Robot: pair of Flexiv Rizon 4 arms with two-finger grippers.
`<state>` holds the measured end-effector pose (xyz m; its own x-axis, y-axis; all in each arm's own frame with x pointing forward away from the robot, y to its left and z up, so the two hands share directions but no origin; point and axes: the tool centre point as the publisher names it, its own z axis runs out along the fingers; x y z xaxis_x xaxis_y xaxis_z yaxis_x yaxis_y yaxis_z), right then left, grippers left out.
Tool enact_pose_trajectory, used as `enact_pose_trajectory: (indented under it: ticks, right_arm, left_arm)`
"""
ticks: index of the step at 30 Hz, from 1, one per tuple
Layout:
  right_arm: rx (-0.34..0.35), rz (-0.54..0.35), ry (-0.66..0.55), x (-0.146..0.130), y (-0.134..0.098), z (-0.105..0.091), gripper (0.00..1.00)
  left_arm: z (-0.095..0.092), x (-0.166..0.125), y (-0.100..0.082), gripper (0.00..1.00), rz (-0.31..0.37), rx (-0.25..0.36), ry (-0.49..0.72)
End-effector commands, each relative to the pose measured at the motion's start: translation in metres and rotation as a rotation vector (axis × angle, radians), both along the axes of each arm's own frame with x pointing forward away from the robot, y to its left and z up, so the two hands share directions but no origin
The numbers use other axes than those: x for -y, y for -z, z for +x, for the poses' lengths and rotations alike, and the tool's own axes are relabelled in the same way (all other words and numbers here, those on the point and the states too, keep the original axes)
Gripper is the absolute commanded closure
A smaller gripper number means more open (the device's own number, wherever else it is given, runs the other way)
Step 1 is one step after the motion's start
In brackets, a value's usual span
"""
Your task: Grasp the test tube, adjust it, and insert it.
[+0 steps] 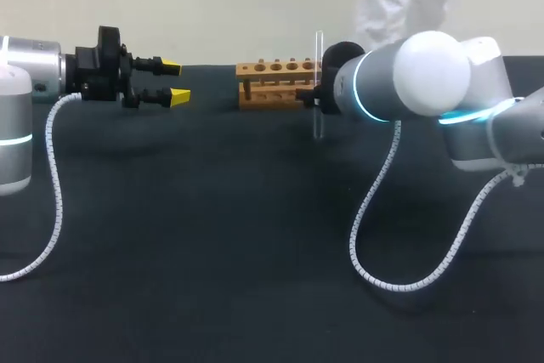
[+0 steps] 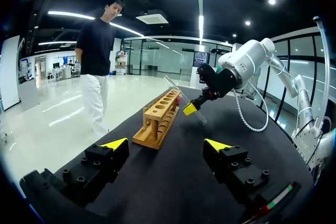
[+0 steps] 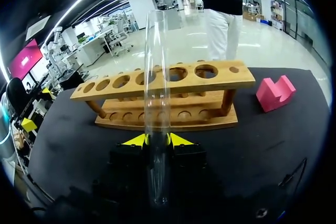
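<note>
Black tabletop (image 1: 212, 252): right gripper (image 3: 156, 140) clamps tilted clear glass test tube (image 3: 156, 77), light wooden rack (image 3: 210, 85) just ahead; left gripper (image 1: 174, 81) released. Misaligned, tube could clip rack!

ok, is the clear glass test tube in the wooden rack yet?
Out. The clear glass test tube is tilted, clamped in the right jaws, with the light wooden rack ahead of it; every visible hole is empty.

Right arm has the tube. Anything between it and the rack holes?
Nothing visible. The test tube is tilted in the right end effector, with the wooden rack directly ahead and its visible holes empty. The pink block lies beside the rack's end, off the path.
</note>
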<state>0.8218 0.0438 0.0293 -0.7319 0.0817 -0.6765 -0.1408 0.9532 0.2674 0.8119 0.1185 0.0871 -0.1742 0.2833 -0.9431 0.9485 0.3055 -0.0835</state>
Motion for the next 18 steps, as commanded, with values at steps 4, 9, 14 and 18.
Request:
enact_pose_trajectory:
  ticks: [4,9,14,18]
  right_arm:
    - [0.014,-0.009,0.030,0.002,-0.008,-0.008,1.00]
    - [0.021,-0.011,0.051,0.005,-0.012,-0.011,1.00]
    - [0.004,-0.022,0.056,0.008,-0.010,-0.012,1.00]
    - [-0.019,-0.035,0.045,0.011,-0.007,-0.010,1.00]
  left_arm:
    - [0.002,0.000,0.001,0.00,-0.003,0.002,0.003]
    - [0.002,0.000,0.001,0.00,-0.003,0.002,0.003]
    - [0.002,0.000,0.001,0.00,-0.003,0.002,0.003]
    - [0.002,0.000,0.001,0.00,-0.003,0.002,0.003]
